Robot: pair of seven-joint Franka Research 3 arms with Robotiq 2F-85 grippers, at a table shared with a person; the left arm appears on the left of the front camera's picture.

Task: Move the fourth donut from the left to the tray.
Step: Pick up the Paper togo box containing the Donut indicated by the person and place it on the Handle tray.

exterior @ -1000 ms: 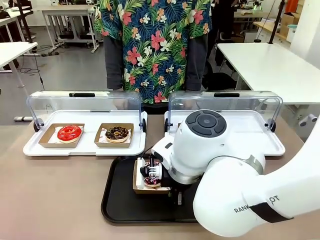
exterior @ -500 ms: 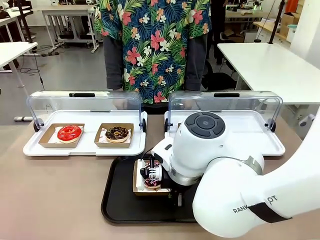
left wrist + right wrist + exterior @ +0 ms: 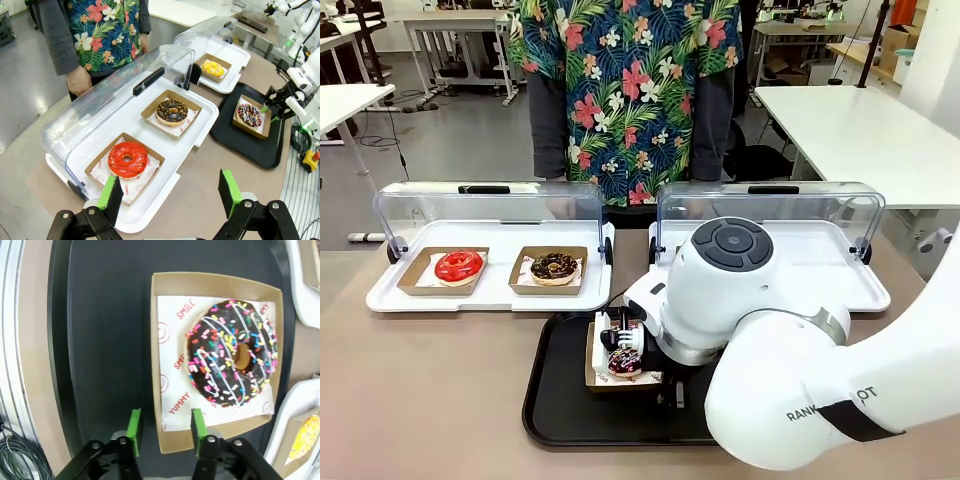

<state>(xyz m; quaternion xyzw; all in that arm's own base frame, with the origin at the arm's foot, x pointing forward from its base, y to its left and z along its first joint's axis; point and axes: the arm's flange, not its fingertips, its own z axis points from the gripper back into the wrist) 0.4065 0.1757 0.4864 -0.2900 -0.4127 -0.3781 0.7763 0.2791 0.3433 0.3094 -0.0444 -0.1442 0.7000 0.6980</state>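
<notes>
Fourth donut (image 3: 231, 352) sitting in its cardboard holder (image 3: 165, 285) on the tray (image 3: 555, 395), toward the tray's left-centre, well clear of the near rim. Bare black tray floor lying open left of and nearer than the holder.

Right gripper (image 3: 163, 425) hanging over the holder's edge, jaws parted, one green pad either side of the cardboard wall, gripping nothing. Right arm (image 3: 790, 350) bulking over the tray's right half.

Left gripper (image 3: 170, 192) hovering near the left white tray (image 3: 190, 135), jaws standing wide, nothing between them. Red donut (image 3: 127, 159) and nut-crumbed chocolate donut (image 3: 172, 111) resting there under the raised clear lid (image 3: 110, 100). Yellow donut (image 3: 213, 68) lying in the far right white tray (image 3: 227, 82).

Person (image 3: 625, 90) standing at the far side of the counter (image 3: 430, 390).
</notes>
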